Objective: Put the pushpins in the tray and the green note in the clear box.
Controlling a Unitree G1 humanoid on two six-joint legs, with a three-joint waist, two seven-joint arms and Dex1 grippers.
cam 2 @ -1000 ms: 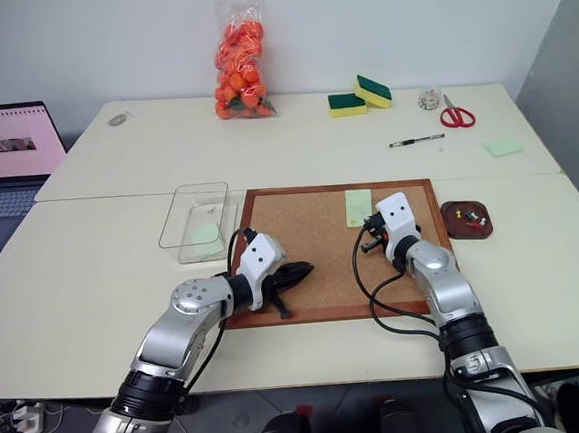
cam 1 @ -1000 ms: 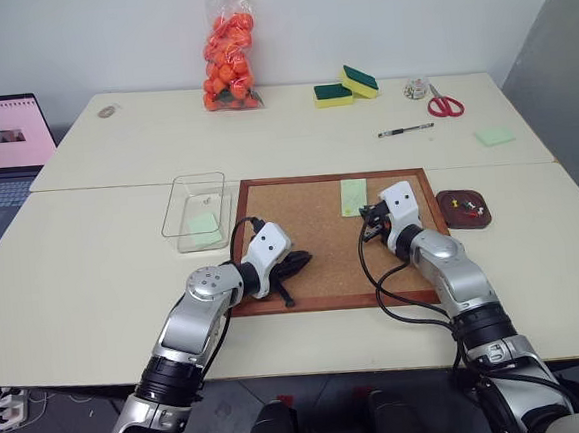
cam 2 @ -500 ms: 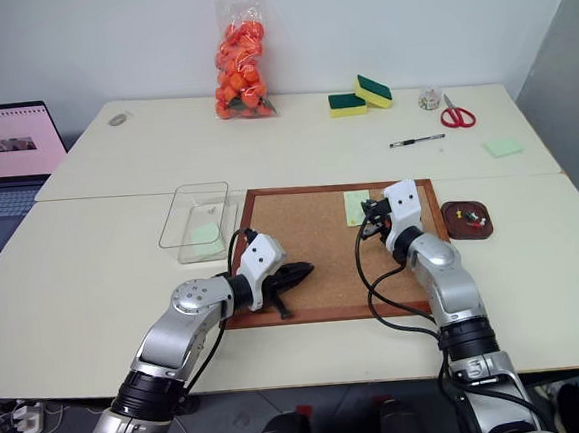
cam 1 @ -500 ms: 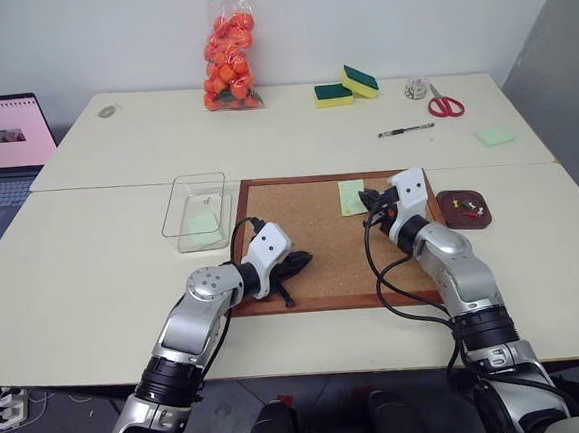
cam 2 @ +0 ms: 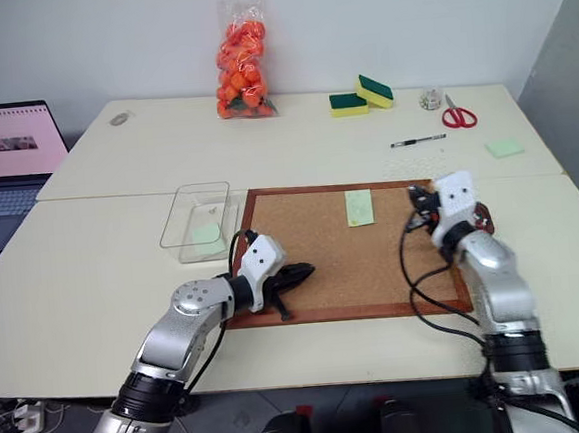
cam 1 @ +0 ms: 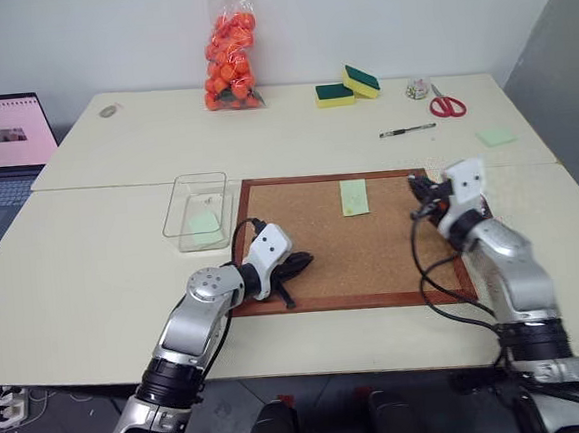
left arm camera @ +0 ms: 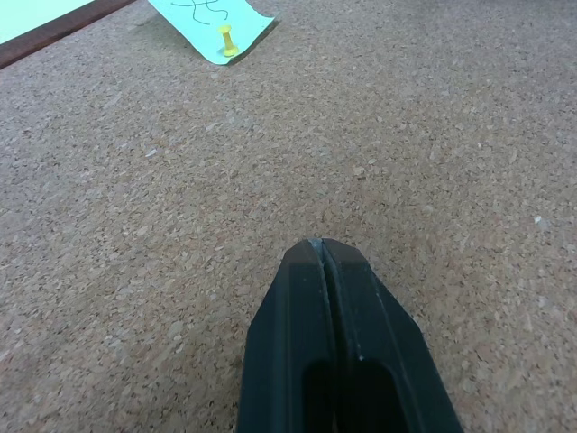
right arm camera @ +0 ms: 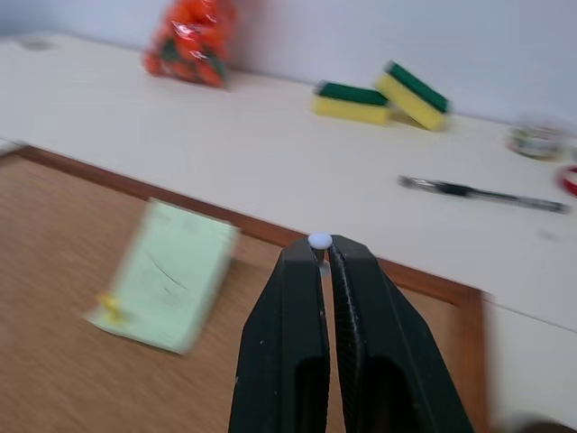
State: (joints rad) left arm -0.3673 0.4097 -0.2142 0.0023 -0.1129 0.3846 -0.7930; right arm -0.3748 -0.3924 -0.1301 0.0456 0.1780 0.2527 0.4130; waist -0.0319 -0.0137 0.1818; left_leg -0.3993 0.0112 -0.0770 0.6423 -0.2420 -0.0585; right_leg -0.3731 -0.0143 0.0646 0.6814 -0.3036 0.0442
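Note:
A pale green note [cam 1: 353,196] lies on the corkboard [cam 1: 311,230], held by a yellow pushpin [left arm camera: 227,41] near its lower end. My right gripper [right arm camera: 319,249] is shut on a small pale-headed pushpin [right arm camera: 319,240] and hangs over the board's right edge [cam 1: 418,188]. The tray [cam 2: 484,218] is mostly hidden behind that hand. My left gripper [cam 1: 295,266] rests shut on the cork with nothing in it. The clear box [cam 1: 182,200] stands left of the board with another green slip [cam 1: 205,223] inside.
A bag of orange balls [cam 1: 228,51], two sponges [cam 1: 346,85], a pen [cam 1: 406,130], scissors [cam 1: 445,105] and a green pad [cam 1: 495,136] lie on the far table. A laptop [cam 1: 2,134] sits far left.
My right gripper has pulled away from the note and swung right and up to the board's right edge, in front of the tray. The left arm has stayed still.

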